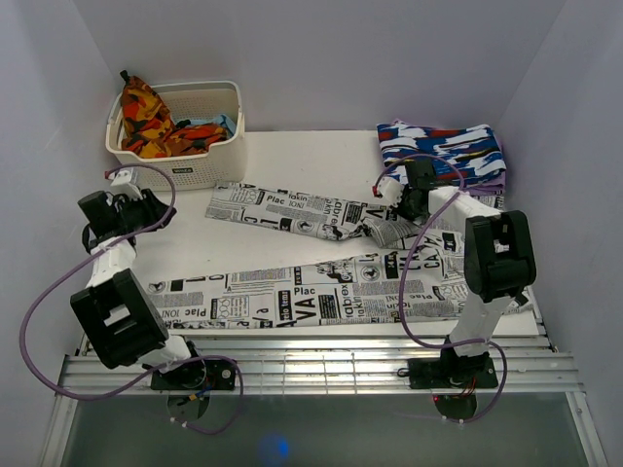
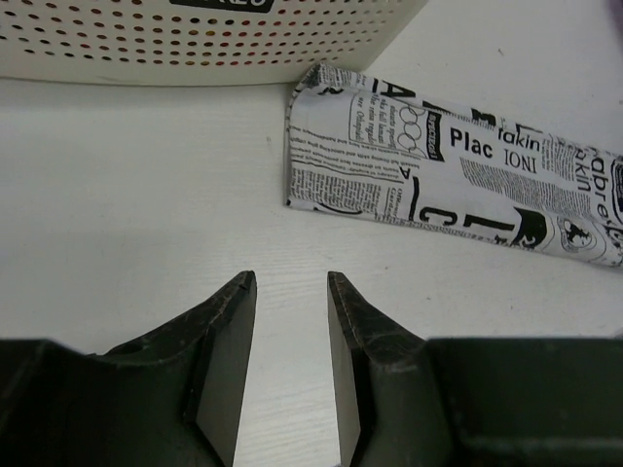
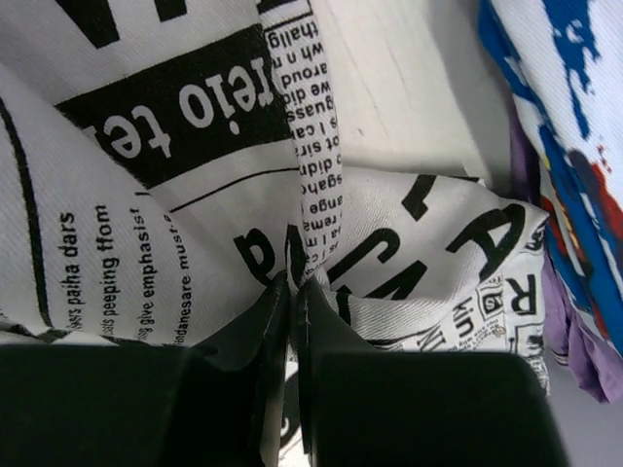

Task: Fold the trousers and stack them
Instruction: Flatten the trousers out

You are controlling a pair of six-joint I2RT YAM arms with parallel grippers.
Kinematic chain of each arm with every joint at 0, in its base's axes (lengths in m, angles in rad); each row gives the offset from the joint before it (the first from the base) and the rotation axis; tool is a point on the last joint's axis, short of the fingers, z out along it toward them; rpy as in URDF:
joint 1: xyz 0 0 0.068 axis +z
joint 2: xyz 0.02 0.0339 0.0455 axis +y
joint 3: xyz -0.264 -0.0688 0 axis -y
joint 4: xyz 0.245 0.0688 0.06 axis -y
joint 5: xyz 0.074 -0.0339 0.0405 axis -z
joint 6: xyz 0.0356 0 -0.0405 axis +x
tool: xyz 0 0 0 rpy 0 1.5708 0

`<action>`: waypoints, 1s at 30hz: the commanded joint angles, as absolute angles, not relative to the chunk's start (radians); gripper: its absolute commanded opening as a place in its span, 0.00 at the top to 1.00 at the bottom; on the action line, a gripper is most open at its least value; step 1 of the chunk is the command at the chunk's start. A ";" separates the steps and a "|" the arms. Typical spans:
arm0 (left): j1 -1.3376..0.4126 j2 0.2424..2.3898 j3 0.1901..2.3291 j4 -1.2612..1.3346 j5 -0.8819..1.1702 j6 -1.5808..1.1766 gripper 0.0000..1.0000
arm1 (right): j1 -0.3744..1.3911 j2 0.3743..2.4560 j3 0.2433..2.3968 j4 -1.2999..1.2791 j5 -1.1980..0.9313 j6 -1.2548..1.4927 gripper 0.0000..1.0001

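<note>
White cotton, black newsprint: trousers [image 1: 321, 297], one pair, laid flat on the table [image 1: 311, 156]. The waist is toward the right edge and the legs splay in a V that opens toward the left edge. The near leg [image 1: 292, 302] runs along the near edge. The far leg [image 1: 282, 212] slants across the middle, so both long axes lie left to right.

Right claw [image 3: 294, 287]: clenched on a raised pleat of print at the crotch, where the two legs meet, just beside the folded garment [image 1: 443, 151] in the far-right corner.

Left claw [image 2: 292, 282]: released, jaws apart with nothing between them, over bare tabletop by the left edge. The cuff [image 2: 321, 146] of the far leg lies ahead of it and slightly to its right, near but apart, its end squared toward the claw.

Basket [image 1: 209, 146]: far-left corner, perforated, cloth inside. The cuff stops just short of its wall.

Judgement: the legs are not yet laid together. The left arm is much the nearer to both cuffs and the right arm has the crotch. The next move likely turns on the left claw crossing that short gap to the far cuff and closing the V.
</note>
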State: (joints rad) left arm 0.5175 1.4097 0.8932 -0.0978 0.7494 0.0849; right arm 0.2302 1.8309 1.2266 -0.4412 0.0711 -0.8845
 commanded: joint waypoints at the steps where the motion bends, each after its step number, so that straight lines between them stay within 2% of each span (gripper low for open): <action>1: 0.497 1.440 0.803 0.149 0.813 -0.088 0.54 | 0.221 1.815 1.224 -0.385 0.138 -0.926 0.92; 4: 0.457 1.485 0.744 0.334 0.827 -0.165 0.52 | 0.227 1.879 1.268 -0.370 0.181 -0.940 0.92; 8: 0.400 1.581 0.793 0.357 0.807 -0.201 0.45 | 0.241 1.950 1.351 -0.397 0.180 -0.931 0.92; 19: 0.215 1.698 0.879 0.370 0.710 -0.255 0.48 | 0.340 2.002 1.381 -0.410 0.170 -0.919 0.92; 23: 0.161 1.756 0.916 0.362 0.574 -0.296 0.51 | 0.363 2.011 1.390 -0.419 0.169 -0.908 0.92; 26: 0.152 1.802 0.956 0.296 0.401 -0.334 0.50 | 0.376 2.016 1.417 -0.440 0.163 -0.888 0.92; 28: 0.153 1.841 0.994 0.194 0.288 -0.356 0.48 | 0.376 2.016 1.443 -0.471 0.149 -0.858 0.61; 29: 0.155 1.850 1.027 0.163 0.269 -0.356 0.47 | 0.374 2.013 1.472 -0.480 0.147 -0.842 0.49; 30: 0.155 1.858 1.037 0.138 0.244 -0.356 0.47 | 0.373 2.008 1.486 -0.492 0.144 -0.832 0.27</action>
State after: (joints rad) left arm 0.1455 1.8565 0.9737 0.2489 0.4183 -0.3202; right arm 0.3622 2.0075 1.4139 -0.4526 0.1986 -0.8806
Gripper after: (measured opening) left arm 0.525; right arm 0.612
